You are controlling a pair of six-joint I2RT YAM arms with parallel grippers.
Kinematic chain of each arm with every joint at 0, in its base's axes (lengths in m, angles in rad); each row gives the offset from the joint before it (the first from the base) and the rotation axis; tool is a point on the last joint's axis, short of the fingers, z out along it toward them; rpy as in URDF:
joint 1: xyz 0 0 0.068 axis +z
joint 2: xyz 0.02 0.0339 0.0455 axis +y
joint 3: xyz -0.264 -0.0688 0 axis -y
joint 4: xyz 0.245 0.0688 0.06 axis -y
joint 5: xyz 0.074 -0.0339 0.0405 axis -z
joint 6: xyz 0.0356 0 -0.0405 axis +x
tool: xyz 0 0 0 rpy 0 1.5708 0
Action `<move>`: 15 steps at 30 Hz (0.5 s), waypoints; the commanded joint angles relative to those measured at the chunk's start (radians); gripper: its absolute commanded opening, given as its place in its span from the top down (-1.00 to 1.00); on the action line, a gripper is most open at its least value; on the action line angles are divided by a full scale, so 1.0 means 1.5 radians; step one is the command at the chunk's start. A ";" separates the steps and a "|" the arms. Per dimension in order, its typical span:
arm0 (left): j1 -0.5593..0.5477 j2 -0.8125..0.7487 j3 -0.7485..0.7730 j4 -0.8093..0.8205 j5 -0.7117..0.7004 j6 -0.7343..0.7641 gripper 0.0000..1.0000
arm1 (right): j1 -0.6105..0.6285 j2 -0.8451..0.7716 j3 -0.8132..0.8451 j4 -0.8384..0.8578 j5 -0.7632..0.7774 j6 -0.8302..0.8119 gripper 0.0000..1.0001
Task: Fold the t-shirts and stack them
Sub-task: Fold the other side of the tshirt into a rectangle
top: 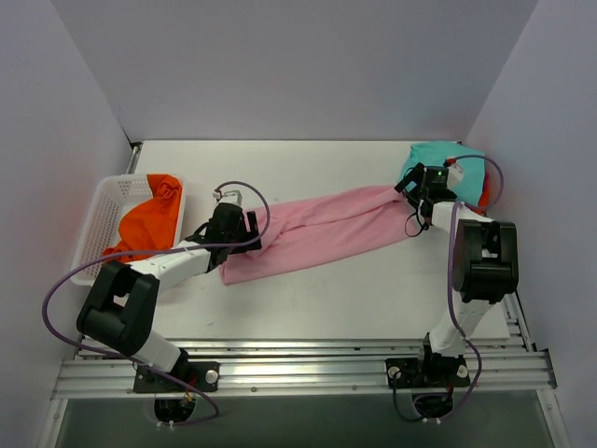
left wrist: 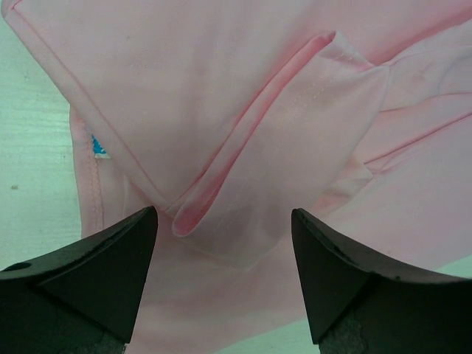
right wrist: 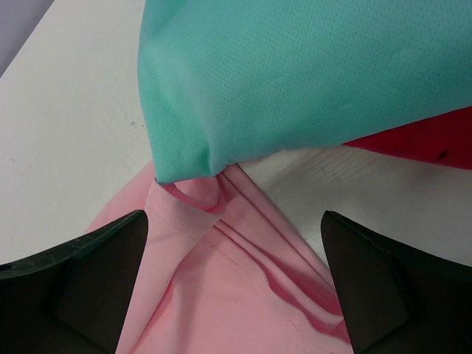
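Hovering over the stretched pink tee, the left gripper and right gripper gape wide, holding nothing; the teal tee overlaps the pink one's far end.

pink tee: smooth matt cloth, stitched hems. teal tee: matt cloth w/ fine pinhole knit. red tee: matt cloth. orange tee: cloth. basket: white plastic mesh. table: matt white, faint specks. left fingers: matt black plastic. rail: bare metal, dull sheen.
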 commanded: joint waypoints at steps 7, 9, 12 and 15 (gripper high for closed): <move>0.004 0.013 -0.002 0.052 0.026 0.002 -0.56 | -0.005 0.011 0.006 0.009 0.003 -0.001 -1.00; 0.004 0.014 0.000 0.050 0.028 0.002 -0.49 | -0.005 0.011 0.007 0.008 0.004 -0.002 -1.00; 0.004 0.020 0.002 0.046 0.028 0.001 -0.34 | -0.005 0.011 0.007 0.008 0.003 -0.001 -1.00; 0.004 0.030 0.003 0.047 0.030 0.001 -0.12 | -0.004 0.013 0.007 0.008 0.003 -0.001 -1.00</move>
